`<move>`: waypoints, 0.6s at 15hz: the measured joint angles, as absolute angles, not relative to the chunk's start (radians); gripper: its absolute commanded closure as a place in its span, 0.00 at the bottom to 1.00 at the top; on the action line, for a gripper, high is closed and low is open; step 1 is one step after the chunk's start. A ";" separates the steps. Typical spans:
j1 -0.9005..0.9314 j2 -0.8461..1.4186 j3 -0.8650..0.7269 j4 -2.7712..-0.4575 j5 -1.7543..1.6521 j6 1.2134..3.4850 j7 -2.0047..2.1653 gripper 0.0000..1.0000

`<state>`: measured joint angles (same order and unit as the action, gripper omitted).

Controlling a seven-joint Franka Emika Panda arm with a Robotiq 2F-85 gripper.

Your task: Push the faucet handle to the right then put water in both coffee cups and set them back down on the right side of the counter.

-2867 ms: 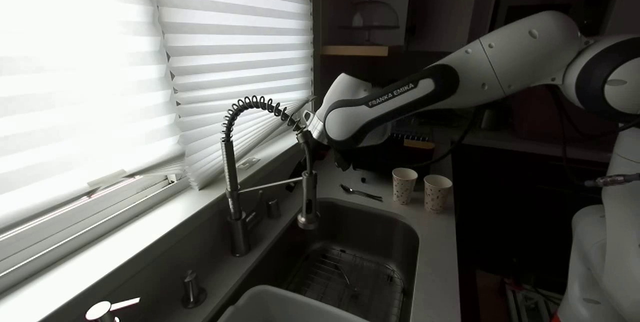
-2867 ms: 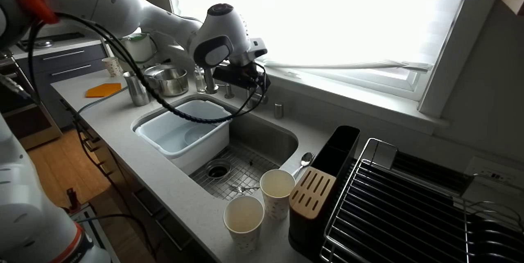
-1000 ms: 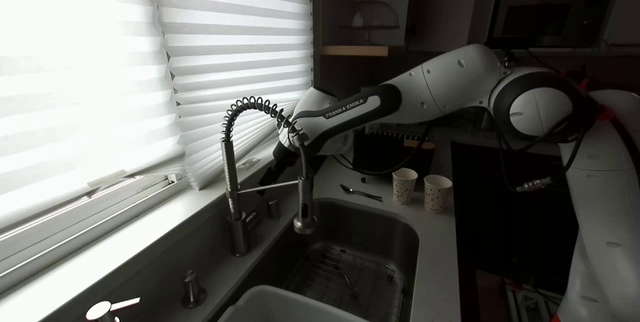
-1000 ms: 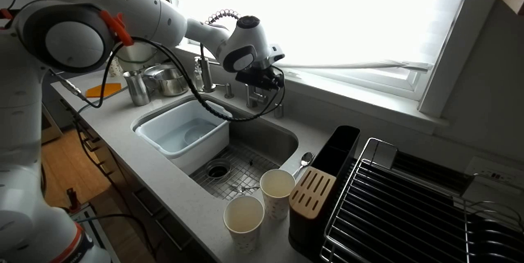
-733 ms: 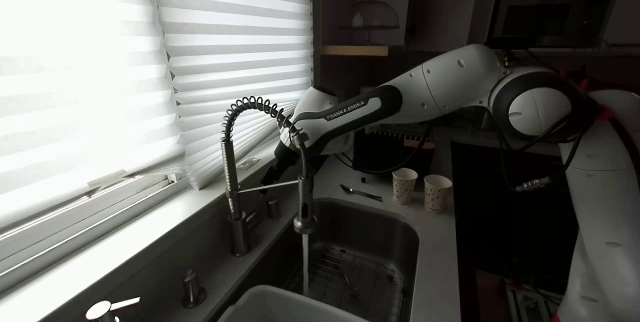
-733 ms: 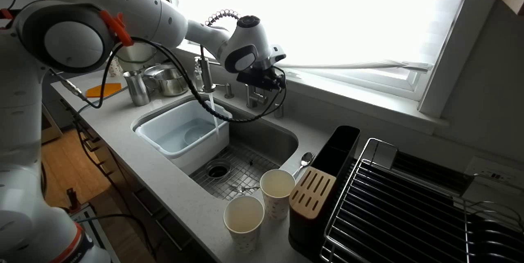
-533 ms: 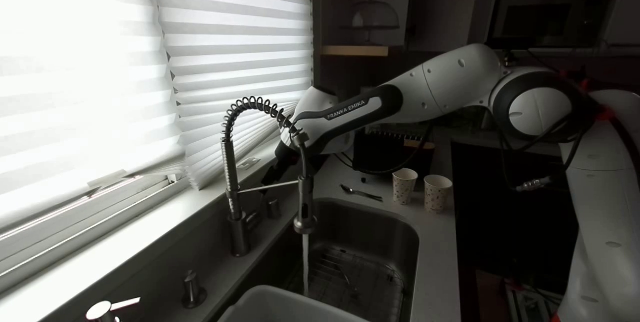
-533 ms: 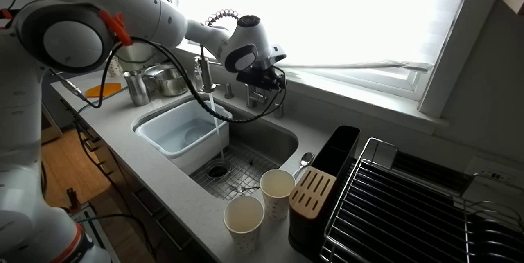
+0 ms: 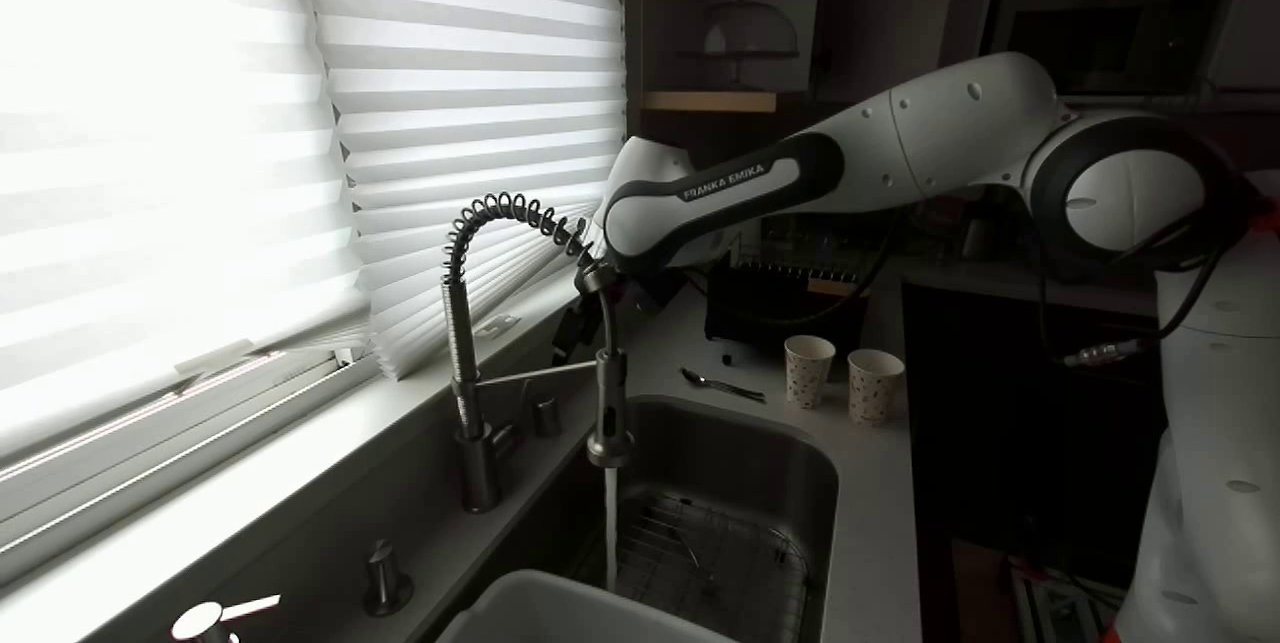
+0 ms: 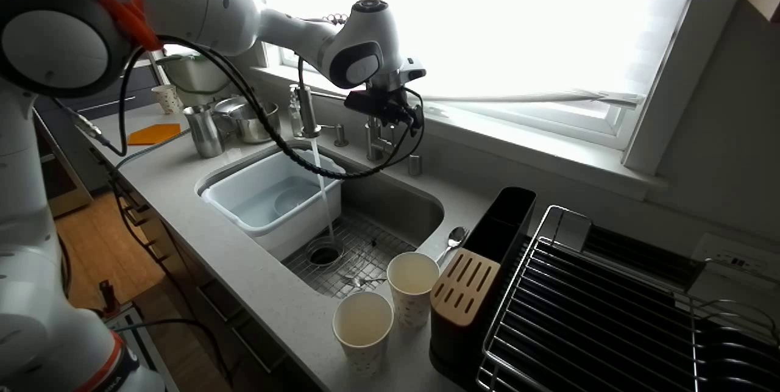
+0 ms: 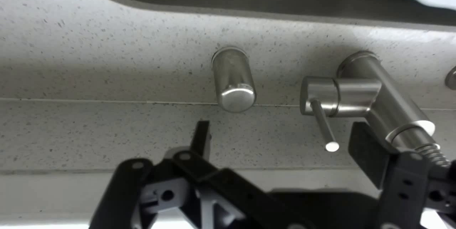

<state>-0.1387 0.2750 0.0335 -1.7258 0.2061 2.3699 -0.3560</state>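
Note:
Two pale paper cups with small dark specks, the nearer cup (image 10: 364, 328) and its neighbour (image 10: 414, 294), stand upright on the counter (image 10: 244, 261) in both exterior views. Water (image 9: 611, 523) runs from the faucet head (image 9: 610, 423) and lands by the drain. In the wrist view the thin faucet handle (image 11: 323, 127) shows between the spread fingers of my gripper (image 11: 283, 136), nearer the right-hand one and apart from both. My gripper is open and holds nothing. Its fingers (image 9: 572, 328) hang behind the faucet, above the handle, well away from the cups.
A white tub (image 10: 304, 215) fills part of the sink (image 10: 396, 212). Beside the cups stand a black caddy (image 10: 461, 288) and a wire dish rack (image 10: 512, 319). A spoon (image 10: 455, 238) lies at the sink's edge. A metal cylinder (image 11: 233, 79) rises next to the faucet.
My arm came down to the faucet, and water started flowing within the last second. Since then the gripper has lifted up and back from the handle. The cups have not moved.

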 measured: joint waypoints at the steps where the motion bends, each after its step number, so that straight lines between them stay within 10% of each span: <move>1: -0.139 0.255 0.028 -1.736 0.206 2.329 -0.356 0.00; 9: -0.151 0.068 -0.067 -1.913 0.191 2.035 -0.331 0.00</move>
